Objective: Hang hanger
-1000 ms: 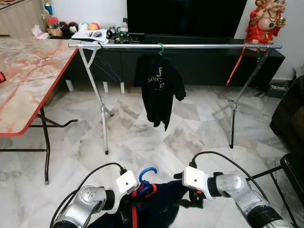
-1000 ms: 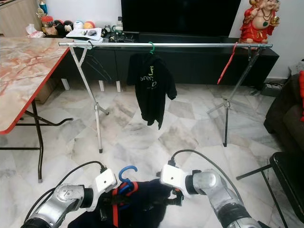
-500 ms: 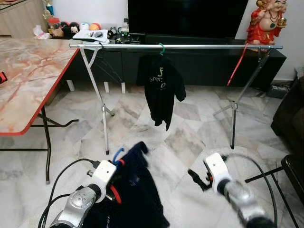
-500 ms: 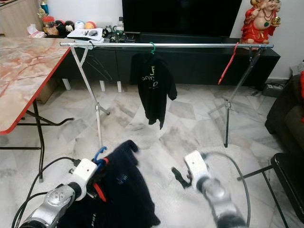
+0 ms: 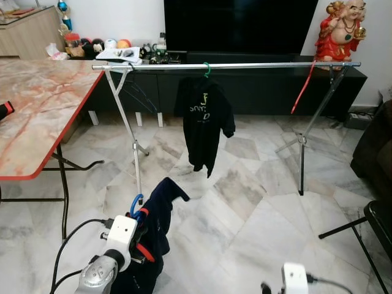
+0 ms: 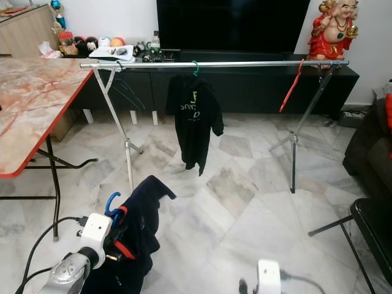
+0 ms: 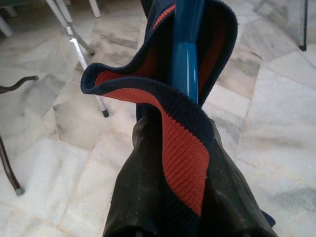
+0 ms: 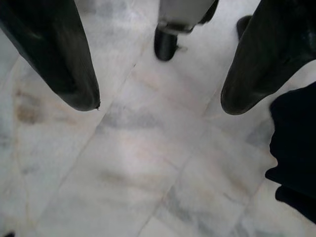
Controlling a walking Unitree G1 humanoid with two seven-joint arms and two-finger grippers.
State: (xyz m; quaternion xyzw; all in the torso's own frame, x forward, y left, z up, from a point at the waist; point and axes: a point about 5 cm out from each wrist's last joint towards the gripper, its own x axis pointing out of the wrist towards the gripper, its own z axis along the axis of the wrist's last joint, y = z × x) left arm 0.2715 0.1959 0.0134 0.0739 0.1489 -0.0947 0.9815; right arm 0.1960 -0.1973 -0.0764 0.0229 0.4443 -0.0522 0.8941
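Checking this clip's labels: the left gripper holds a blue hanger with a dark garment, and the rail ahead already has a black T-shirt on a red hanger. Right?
Not quite. The black T-shirt on the rail hangs from a green hanger, as the left eye view shows. The rest stands: the left gripper holds the blue hanger with the dark garment.

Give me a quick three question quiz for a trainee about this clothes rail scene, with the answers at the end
1. True or false: the left end effector is shut on the navy garment on its blue hanger.
2. What colour hanger hook holds the black T-shirt on the clothes rail? A green, B red, C white.
3. Fill in: the right end effector is ____, pointing down at the marble floor.

Key: 1 true; 2 A; 3 open.
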